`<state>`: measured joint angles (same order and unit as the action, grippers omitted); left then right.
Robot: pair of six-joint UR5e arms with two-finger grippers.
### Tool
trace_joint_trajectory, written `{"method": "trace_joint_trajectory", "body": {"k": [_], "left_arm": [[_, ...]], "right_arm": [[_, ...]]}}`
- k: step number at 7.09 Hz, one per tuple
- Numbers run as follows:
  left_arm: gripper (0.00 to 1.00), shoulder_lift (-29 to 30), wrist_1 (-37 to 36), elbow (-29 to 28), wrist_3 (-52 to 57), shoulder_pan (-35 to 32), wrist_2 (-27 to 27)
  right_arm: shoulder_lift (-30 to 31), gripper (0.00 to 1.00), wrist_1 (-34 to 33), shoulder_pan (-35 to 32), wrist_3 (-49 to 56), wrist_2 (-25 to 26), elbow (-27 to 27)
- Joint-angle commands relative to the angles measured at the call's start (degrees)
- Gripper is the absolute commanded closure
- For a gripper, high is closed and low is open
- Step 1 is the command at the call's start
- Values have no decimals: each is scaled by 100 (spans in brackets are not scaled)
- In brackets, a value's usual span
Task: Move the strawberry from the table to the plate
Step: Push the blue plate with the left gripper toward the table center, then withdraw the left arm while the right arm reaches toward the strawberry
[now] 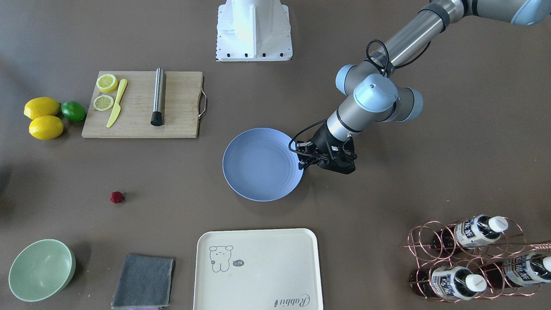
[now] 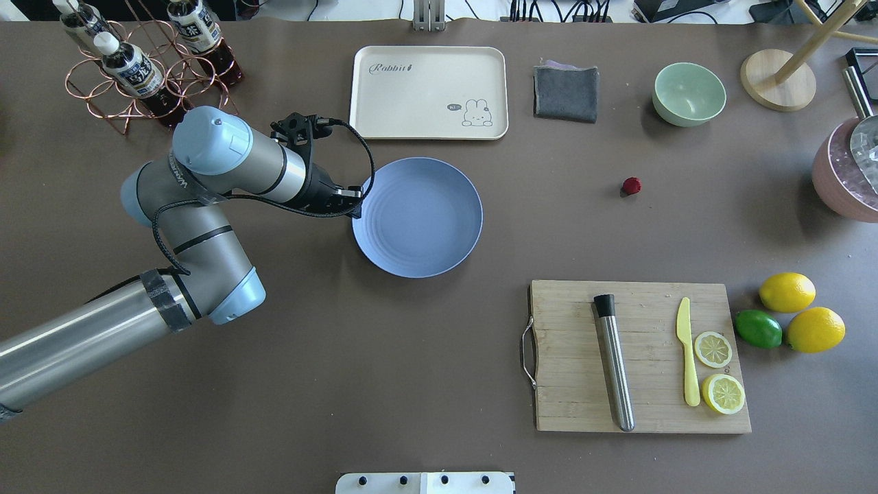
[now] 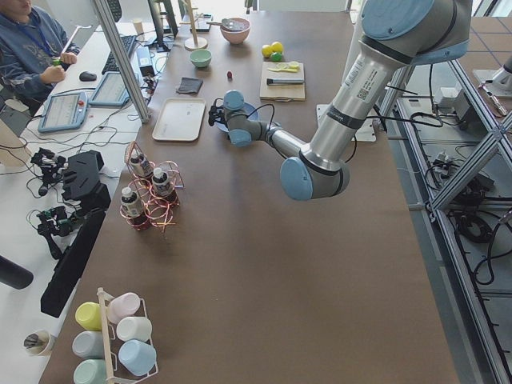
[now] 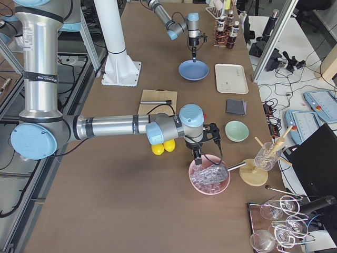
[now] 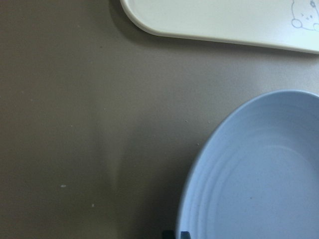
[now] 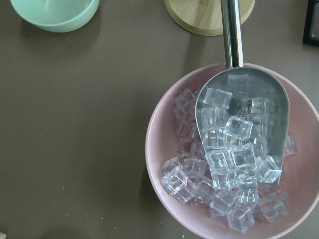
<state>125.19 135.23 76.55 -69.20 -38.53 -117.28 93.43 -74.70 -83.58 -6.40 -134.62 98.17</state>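
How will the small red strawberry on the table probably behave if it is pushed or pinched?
The strawberry is roundish and lies free on the flat table, so a push would likely roll it. Far smaller than the lemons, it is probably light. Its bumpy skin may help grip.

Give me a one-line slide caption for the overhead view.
Left gripper at the blue plate's rim; the strawberry lies on the table beyond the plate's far side.

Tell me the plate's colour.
Matte periwinkle blue with faint concentric rings. The plate shows best in the exterior front-facing view.
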Motion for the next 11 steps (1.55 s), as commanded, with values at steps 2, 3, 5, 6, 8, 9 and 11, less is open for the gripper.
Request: {"method": "trace_joint_trajectory", "body": {"k": [2, 3, 5, 6, 8, 9, 11], "left_arm": [[46, 6, 3, 44, 11, 117, 266], [2, -73, 3, 175, 64, 109, 406], [2, -667, -93, 692, 395, -327, 138], [2, -1132, -459, 1164, 1077, -723, -160], [2, -1899, -1215, 1765, 2256, -1697, -906], [2, -2102, -1471, 1767, 2914, -2268, -1206], [2, -2332, -2791, 1767, 4984, -3759, -2284]], "right_arm": [[0, 0, 16, 70, 16, 32, 79], [0, 0, 8, 131, -1, 67, 280], [-235, 0, 8, 542, -917, 294, 431], [-498, 0, 8, 1049, -1724, 670, 431], [-1236, 1, -10, 2130, -3298, 1268, 335], [-1553, 1, -36, 2527, -3880, 1532, 256], [-1949, 2, -10, 2960, -4411, 1806, -50]]}}
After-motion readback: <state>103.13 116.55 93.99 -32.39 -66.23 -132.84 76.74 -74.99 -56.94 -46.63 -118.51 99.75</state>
